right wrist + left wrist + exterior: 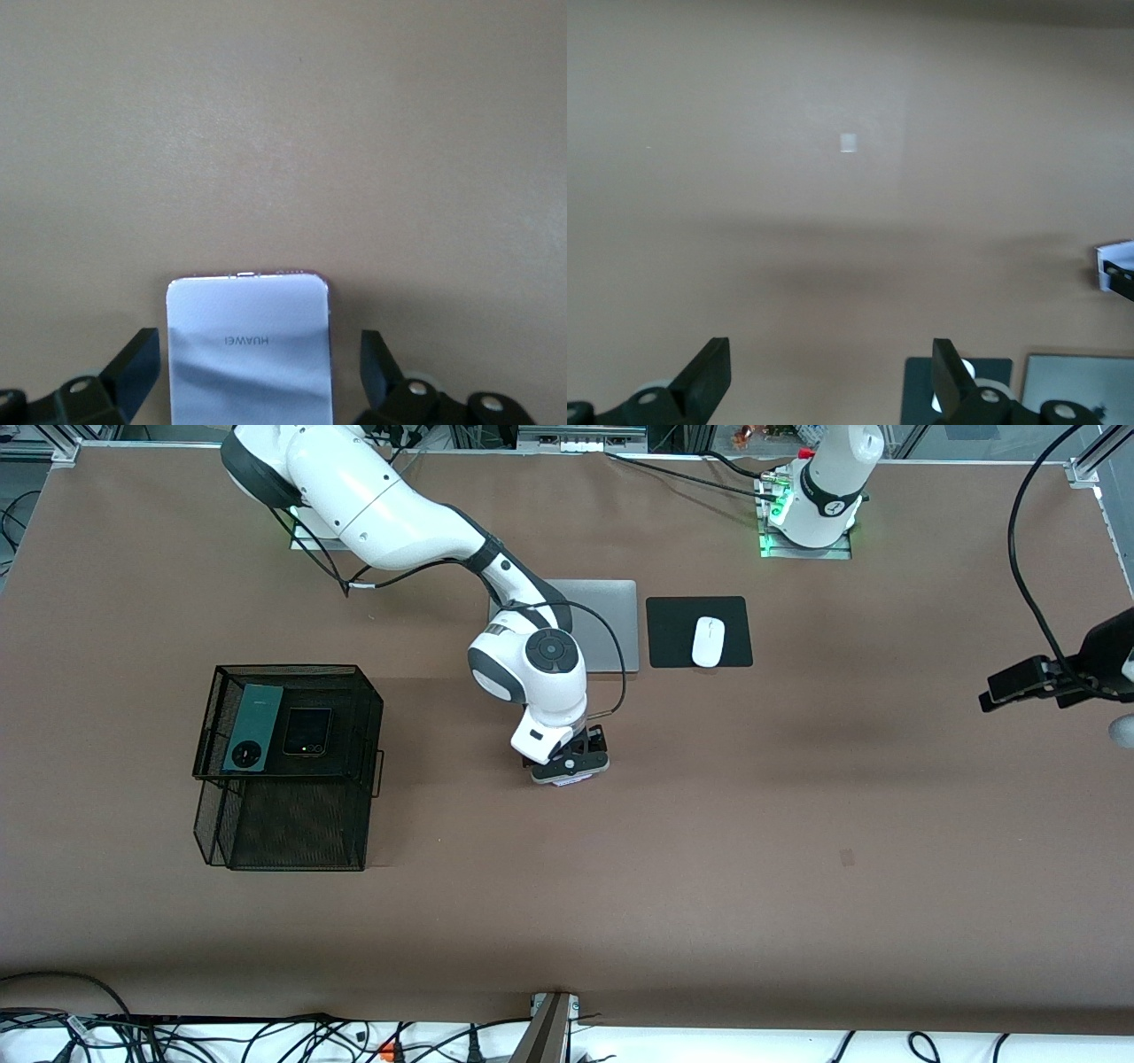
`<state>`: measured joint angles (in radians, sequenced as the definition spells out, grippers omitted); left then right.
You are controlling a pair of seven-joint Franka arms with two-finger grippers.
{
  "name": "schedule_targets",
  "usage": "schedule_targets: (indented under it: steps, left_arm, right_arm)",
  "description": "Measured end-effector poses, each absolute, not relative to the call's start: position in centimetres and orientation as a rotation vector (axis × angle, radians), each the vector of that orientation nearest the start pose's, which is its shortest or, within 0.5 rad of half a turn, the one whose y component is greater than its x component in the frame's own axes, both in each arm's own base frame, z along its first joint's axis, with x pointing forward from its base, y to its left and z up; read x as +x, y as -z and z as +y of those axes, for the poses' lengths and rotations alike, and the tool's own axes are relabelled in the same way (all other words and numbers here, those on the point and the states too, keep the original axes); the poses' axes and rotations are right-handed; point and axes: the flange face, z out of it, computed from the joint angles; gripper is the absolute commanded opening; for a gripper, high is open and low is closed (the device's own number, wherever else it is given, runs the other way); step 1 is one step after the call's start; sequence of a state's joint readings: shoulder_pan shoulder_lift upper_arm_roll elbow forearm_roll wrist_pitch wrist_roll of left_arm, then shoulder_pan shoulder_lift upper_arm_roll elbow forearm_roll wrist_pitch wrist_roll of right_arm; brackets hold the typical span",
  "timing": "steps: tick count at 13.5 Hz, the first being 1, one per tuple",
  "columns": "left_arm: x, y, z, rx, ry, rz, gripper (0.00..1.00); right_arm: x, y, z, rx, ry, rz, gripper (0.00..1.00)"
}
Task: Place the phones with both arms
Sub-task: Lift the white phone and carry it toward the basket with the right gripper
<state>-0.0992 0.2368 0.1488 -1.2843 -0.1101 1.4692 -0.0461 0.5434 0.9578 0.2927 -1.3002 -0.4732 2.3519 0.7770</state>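
Mesh basket [359, 717], right arm's end of desk: dark-green phone [252, 726] and black phone [306, 731] on top. Toward the desk's middle from the basket: right hand [569, 766], spread wide, straddling lilac-white phone [250, 350], apparently lying flat between its fingers, long axis along them. Left hand [831, 372], wide and empty, is moving, well apart.

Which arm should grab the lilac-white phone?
Right. The right gripper is down over the lilac-white phone, jaws open either side. The left gripper is moving over bare table.
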Motion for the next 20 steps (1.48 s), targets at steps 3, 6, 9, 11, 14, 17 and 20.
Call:
schedule_targets:
  steps: [3, 6, 9, 11, 14, 17, 20]
  left_arm:
    - [60.7, -61.4, -2.3, -3.228, -0.111, -0.064, 1.00]
    - [59.6, -60.9, -2.8, -3.234, -0.134, -0.050, 1.00]
    - [58.5, -61.0, -3.2, -3.249, -0.137, -0.023, 1.00]
    - [58.1, -61.1, -3.0, -3.245, -0.130, -0.025, 1.00]
    - [58.0, -61.1, -3.1, -3.245, -0.128, -0.022, 1.00]
    - [58.0, -61.1, -3.3, -3.244, -0.128, -0.016, 1.00]
    - [57.9, -61.0, -2.8, -3.232, -0.138, -0.027, 1.00]
  right_arm:
    - [55.3, -18.9, 51.8, -3.089, 0.296, -0.427, 1.00]
    - [55.3, -18.8, 51.8, -3.089, 0.295, -0.440, 1.00]
    - [55.2, -18.4, 51.7, -3.093, 0.285, -0.449, 1.00]
    - [55.1, -18.0, 51.7, -3.093, 0.278, -0.469, 1.00]
    - [55.1, -18.0, 51.7, -3.092, 0.278, -0.480, 1.00]
    - [55.1, -17.9, 51.7, -3.092, 0.277, -0.482, 1.00]
    - [54.8, -17.2, 51.8, -3.096, 0.265, -0.499, 1.00]
